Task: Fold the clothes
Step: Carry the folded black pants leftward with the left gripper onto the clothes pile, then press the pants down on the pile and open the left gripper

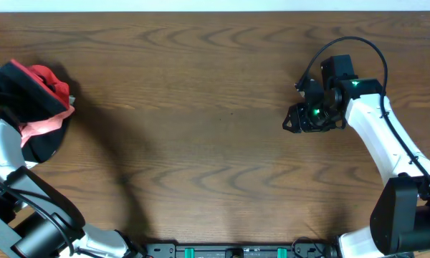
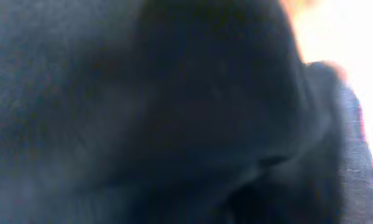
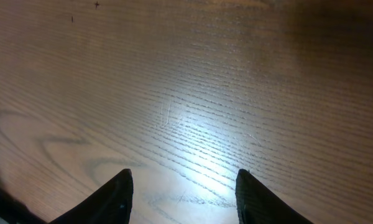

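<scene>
Left wrist view is nothing but dark, blurred leggings (image 2: 174,112) up against the lens with no fingers in frame, so there's no telling how the left gripper's jaws stand or whether it has a grip. Overhead, the bunch sits at the left edge of the table (image 1: 201,86), part cut off by the frame and part under the left arm (image 1: 0,150), so its layering is unreadable. Right wrist view shows only the tips of the right gripper (image 3: 183,186); the rest is cut off at the bottom edge.

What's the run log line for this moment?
task: fold | leggings: bunched, far left | left gripper: at the bundle, jaws unseen | right gripper: open, empty, over bare table
</scene>
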Motion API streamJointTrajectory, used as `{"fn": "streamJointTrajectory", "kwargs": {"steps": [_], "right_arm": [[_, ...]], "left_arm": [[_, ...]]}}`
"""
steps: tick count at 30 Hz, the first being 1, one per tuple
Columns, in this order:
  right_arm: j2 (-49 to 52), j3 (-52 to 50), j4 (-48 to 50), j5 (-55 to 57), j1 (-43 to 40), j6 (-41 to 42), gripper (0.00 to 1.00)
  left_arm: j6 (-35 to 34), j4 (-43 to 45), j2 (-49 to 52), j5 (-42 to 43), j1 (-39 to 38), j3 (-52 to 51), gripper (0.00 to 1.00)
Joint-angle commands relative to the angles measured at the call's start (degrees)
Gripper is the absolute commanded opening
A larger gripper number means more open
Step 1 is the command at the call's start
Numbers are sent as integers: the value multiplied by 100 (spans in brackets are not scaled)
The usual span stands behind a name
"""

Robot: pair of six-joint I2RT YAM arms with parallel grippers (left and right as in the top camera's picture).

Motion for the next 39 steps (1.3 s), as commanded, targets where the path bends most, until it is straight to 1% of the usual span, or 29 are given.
{"fn": "streamJointTrajectory", "kwargs": {"steps": [1, 3, 5, 8, 10, 14, 17, 19, 20, 21, 23, 25, 29, 32, 34, 37, 39], "right_arm": [[13, -22, 11, -20, 39, -2, 52], [11, -22, 28, -20, 39, -2, 52], [13, -22, 46, -20, 39, -2, 52], [11, -22, 50, -20, 39, -4, 52], [13, -24, 52, -20, 39, -4, 52], [13, -31, 63, -15, 39, -7, 52], [13, -57, 125, 2, 39, -7, 52], [13, -105, 197, 0, 39, -4, 52], [13, -129, 225, 0, 39, -4, 52], [13, -162, 254, 0, 39, -4, 52], [13, -227, 297, -2, 39, -4, 52], [17, -304, 341, 0, 39, -4, 52], [17, -400, 372, 0, 39, -4, 52], [17, -402, 385, 0, 37, -4, 52], [17, -402, 415, 0, 39, -4, 52], [17, -402, 457, 0, 39, -4, 52], [17, -402, 472, 0, 39, -4, 52]], "left_arm": [[-15, -308, -63, -72, 50, 96, 50], [-20, -538, -103, 90, 50, 96, 52], [-20, -719, -175, 374, 50, 96, 57], [-22, -763, -308, 1040, 50, 96, 62], [-59, -629, -444, 1519, 50, 96, 64], [0, -98, -822, 2153, 22, 96, 69], [529, 509, -1226, 2758, -50, 96, 68], [966, 699, -1497, 2887, -122, 96, 68], [1237, 664, -1596, 2883, -142, 96, 66], [1460, 590, -1650, 2881, -144, 96, 59], [1696, 448, -1672, 2881, -129, 96, 51], [1818, 278, -1624, 2881, -122, 96, 50], [1816, 90, -1515, 2881, -125, 96, 50], [1821, 234, -1473, 2870, -129, 96, 47], [1958, 420, -1425, 2802, -129, 96, 38], [2140, 743, -1224, 2793, -127, 96, 28], [2138, 964, -966, 2800, -127, 96, 27]]}}
